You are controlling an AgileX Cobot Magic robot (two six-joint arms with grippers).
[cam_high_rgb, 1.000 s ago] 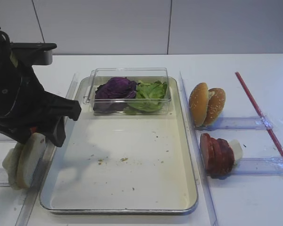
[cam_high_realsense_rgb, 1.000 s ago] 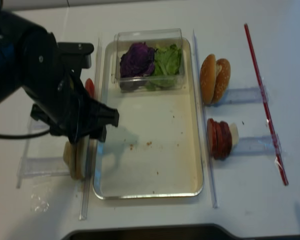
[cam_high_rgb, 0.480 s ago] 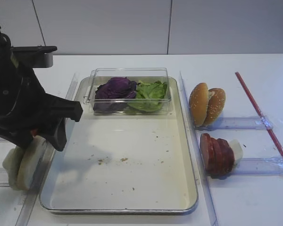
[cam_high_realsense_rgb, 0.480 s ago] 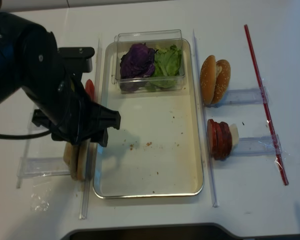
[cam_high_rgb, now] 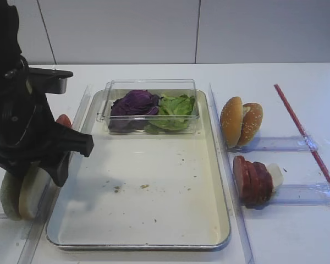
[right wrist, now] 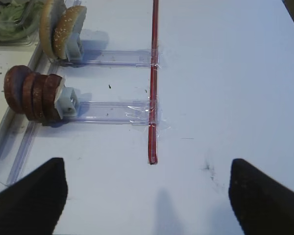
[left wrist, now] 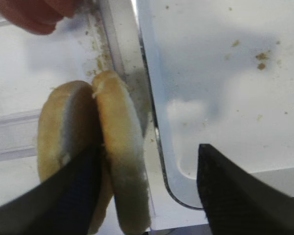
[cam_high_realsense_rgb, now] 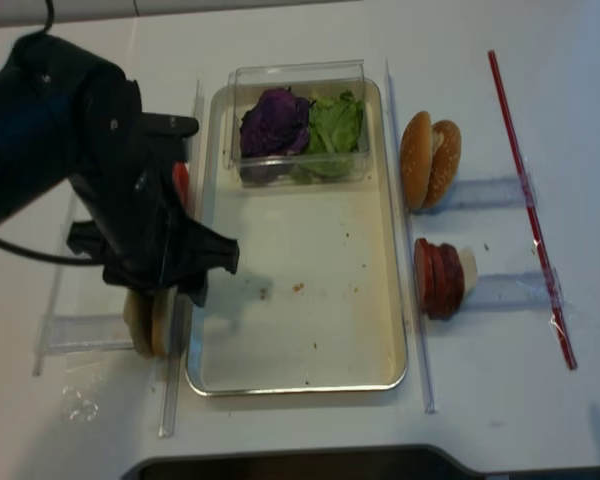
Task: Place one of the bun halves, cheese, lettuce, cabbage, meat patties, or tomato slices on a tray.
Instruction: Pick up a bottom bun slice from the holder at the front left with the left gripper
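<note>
Two pale bun halves stand on edge just left of the tray [cam_high_rgb: 154,220]. My left gripper [left wrist: 148,148] is open and straddles the right half [left wrist: 120,156]. Its left finger sits between that half and the left half [left wrist: 63,127], and its right finger hangs over the tray's corner. The left arm [cam_high_rgb: 22,126] hides most of this from above. Tomato slices [cam_high_rgb: 63,119] peek out behind it. Lettuce [cam_high_rgb: 176,110] and purple cabbage [cam_high_rgb: 133,104] lie in a clear box. Meat patties [cam_high_rgb: 252,179] stand right of the tray. Cheese is out of view. My right gripper [right wrist: 146,169] is open over bare table.
The clear box [cam_high_rgb: 151,88] sits on the tray's far end. Golden sesame bun halves [cam_high_rgb: 241,122] stand right of the tray, behind the patties. Clear plastic rails run beside the tray, and a red strip [cam_high_rgb: 302,132] is taped to the table at the right.
The left arm has come down and slightly forward over the bun halves, covering more of them. Its jaws have narrowed a little. Nothing else moved.
</note>
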